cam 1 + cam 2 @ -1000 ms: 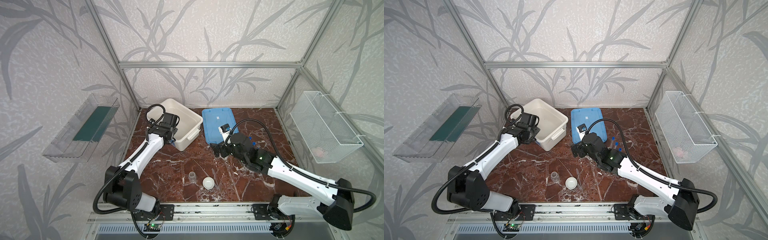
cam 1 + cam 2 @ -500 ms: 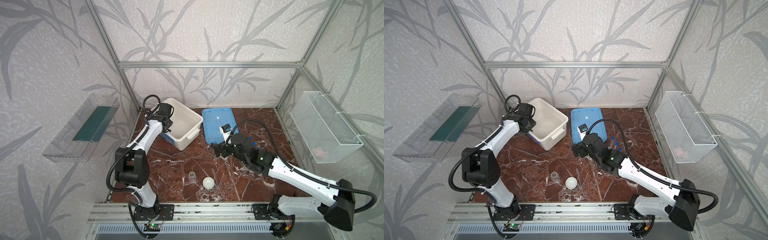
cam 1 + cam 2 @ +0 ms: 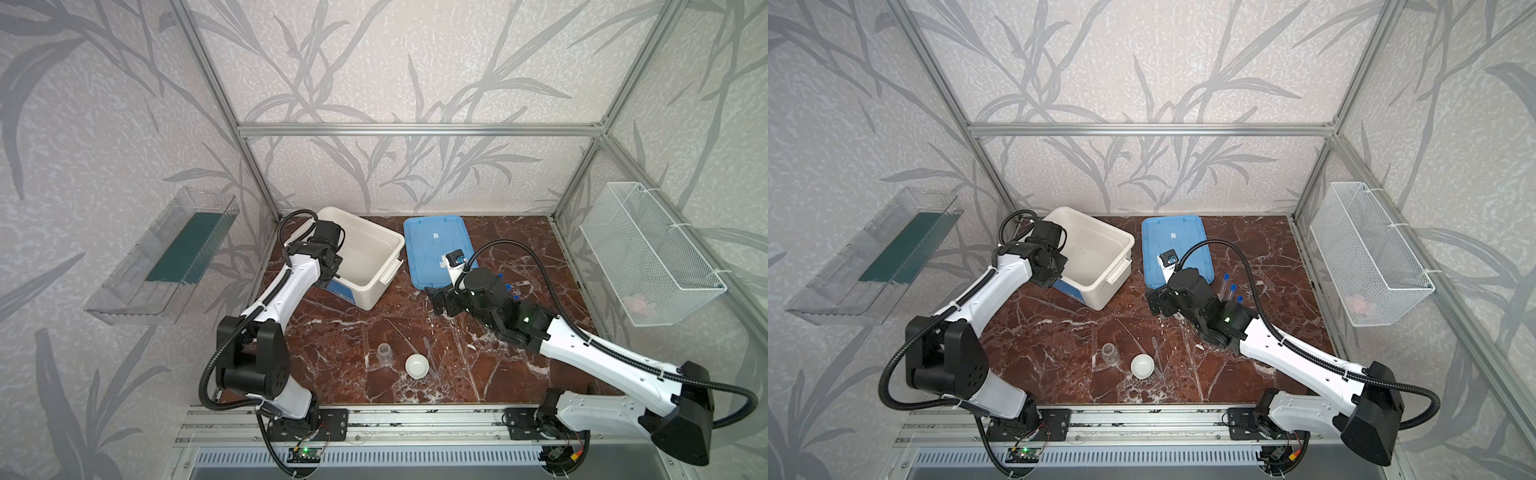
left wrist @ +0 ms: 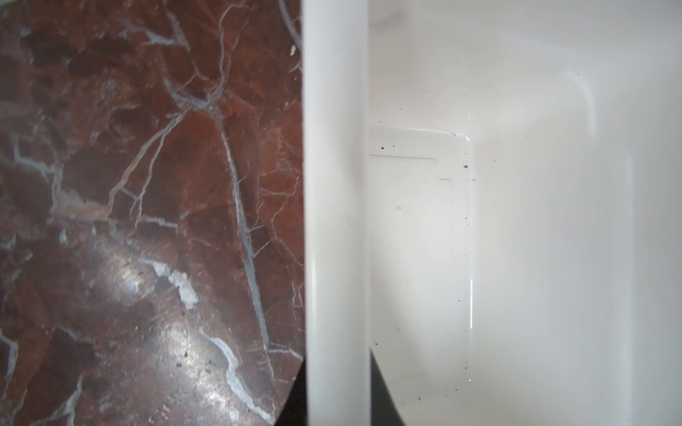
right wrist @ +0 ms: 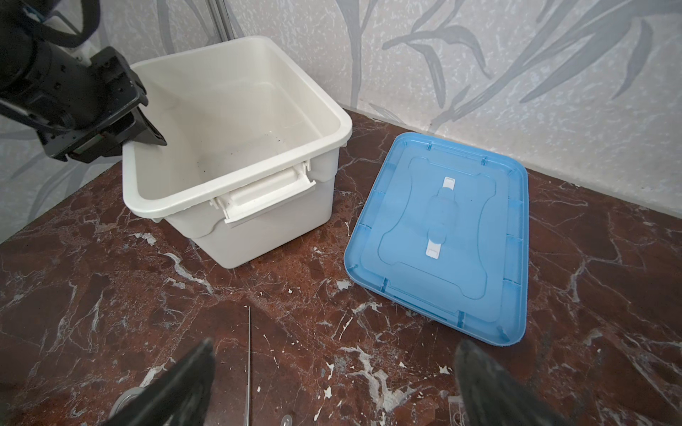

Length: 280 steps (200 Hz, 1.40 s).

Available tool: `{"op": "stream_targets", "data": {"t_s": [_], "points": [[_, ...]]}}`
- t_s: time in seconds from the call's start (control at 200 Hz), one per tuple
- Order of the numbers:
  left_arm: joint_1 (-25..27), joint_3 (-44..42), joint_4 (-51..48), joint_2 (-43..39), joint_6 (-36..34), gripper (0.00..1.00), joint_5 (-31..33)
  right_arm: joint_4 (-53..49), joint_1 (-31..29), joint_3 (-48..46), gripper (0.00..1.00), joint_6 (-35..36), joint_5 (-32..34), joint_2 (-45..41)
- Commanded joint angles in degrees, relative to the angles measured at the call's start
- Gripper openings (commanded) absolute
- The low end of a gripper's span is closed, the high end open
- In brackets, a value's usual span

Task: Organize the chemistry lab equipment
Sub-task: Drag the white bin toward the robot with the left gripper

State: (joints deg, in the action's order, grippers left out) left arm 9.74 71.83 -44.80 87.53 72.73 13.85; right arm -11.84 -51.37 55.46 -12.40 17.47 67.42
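My left gripper (image 3: 330, 272) (image 4: 337, 405) is shut on the near-left rim of the open white tub (image 3: 374, 297) (image 3: 1100, 297) (image 4: 336, 184): one finger is inside the wall and one outside. My right gripper (image 3: 440, 301) (image 5: 336, 346) hangs open and empty over the table in front of the blue lid (image 3: 436, 245) (image 5: 443, 228). Three blue-capped test tubes (image 3: 1233, 286) stand behind the right arm, which hides their rack. A small clear beaker (image 3: 385, 354), a white round dish (image 3: 417, 365) and thin pipettes (image 3: 1156, 353) (image 5: 249, 354) lie near the table's front.
A white wire basket (image 3: 648, 257) hangs on the right wall. A clear shelf tray (image 3: 166, 257) hangs on the left wall. An aluminium rail (image 3: 415, 419) carrying both arm bases runs along the table's front edge.
My left gripper has settled over the tub's rim and its jaws have closed onto it, while the left arm's elbow swung about. The right arm has stayed put, still open.
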Motion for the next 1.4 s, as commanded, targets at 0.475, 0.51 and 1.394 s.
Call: {"op": "stream_targets", "data": {"t_s": [0.475, 0.51, 1.394], "points": [[18.2, -11.7, 6.3, -9.2, 22.9, 0.56, 13.0, -1.0, 0.1, -2.0, 1.0, -0.3, 1.2, -4.0], [18.8, -11.6, 6.6, -9.7, 21.9, 0.61, 13.1, -1.0, 0.2, -1.9, 1.0, -0.3, 1.2, -4.0], [29.8, -3.2, 16.6, -2.5, 16.4, 0.86, 13.4, -1.8, 0.2, -1.3, 1.0, 0.0, 1.6, -2.2]]}}
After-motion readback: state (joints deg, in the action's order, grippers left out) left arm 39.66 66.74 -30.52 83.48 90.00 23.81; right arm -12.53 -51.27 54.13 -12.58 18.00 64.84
